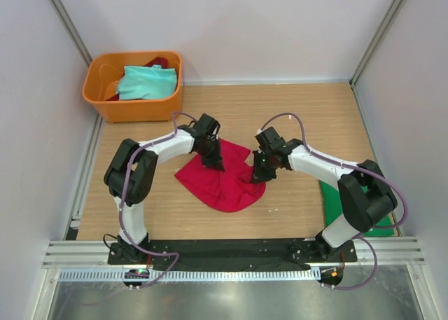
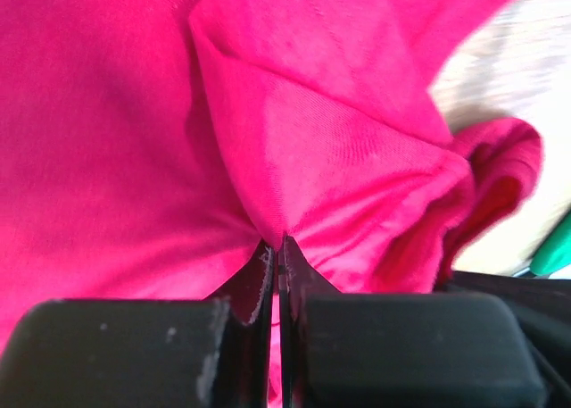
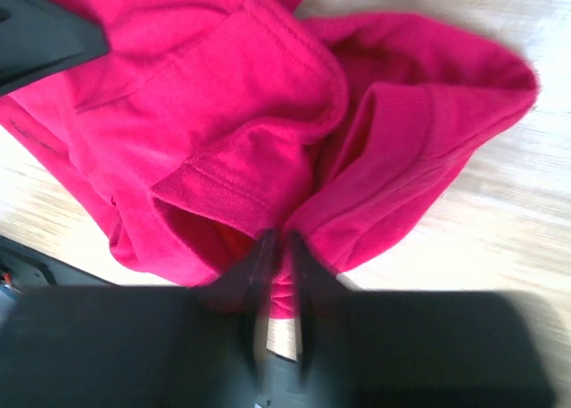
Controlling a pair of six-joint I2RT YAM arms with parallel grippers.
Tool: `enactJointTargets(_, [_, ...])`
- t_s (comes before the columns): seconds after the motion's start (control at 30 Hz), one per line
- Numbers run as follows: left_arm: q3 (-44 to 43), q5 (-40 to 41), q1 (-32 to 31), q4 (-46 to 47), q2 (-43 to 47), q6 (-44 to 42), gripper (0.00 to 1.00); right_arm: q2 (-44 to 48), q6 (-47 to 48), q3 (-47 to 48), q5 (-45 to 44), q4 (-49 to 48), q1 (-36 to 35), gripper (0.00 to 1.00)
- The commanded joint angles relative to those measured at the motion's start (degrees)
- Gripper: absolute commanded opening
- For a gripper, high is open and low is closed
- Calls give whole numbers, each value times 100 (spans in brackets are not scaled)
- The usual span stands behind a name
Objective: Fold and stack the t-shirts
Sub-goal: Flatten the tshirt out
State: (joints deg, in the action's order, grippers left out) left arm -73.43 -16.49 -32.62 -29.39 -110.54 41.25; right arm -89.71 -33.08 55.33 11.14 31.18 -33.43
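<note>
A bright red t-shirt (image 1: 225, 183) lies crumpled on the wooden table between the two arms. My left gripper (image 1: 214, 162) is down on its upper left part, and in the left wrist view that gripper (image 2: 279, 244) is shut with a fold of the red cloth (image 2: 339, 140) pinched between its tips. My right gripper (image 1: 257, 174) sits at the shirt's right edge. The right wrist view shows it (image 3: 278, 240) shut narrowly on a bunched hem of the red cloth (image 3: 223, 113). A pale teal t-shirt (image 1: 145, 82) lies in the tub. A dark green t-shirt (image 1: 329, 198) lies flat, mostly hidden under the right arm.
The orange plastic tub (image 1: 98, 96) stands at the far left corner, with some dark red cloth (image 1: 158, 61) behind the teal shirt. White walls close in the table on three sides. A metal rail runs along the near edge.
</note>
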Motion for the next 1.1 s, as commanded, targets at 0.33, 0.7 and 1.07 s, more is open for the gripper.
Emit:
enactJointTargets(0.33, [-1357,885,914,-1174,2947,-785,0,-11,-49,3188,160,-86,126,1])
enactJointTargets(0.7, [-3073,-186,1241,19,3890,-506,0,118,-76,5569,-559,635,468,1])
enactJointTargets(1.07, [-761,1210,-2246,513,3418,-609,0,1351,100,2062,-797,493,2348,1])
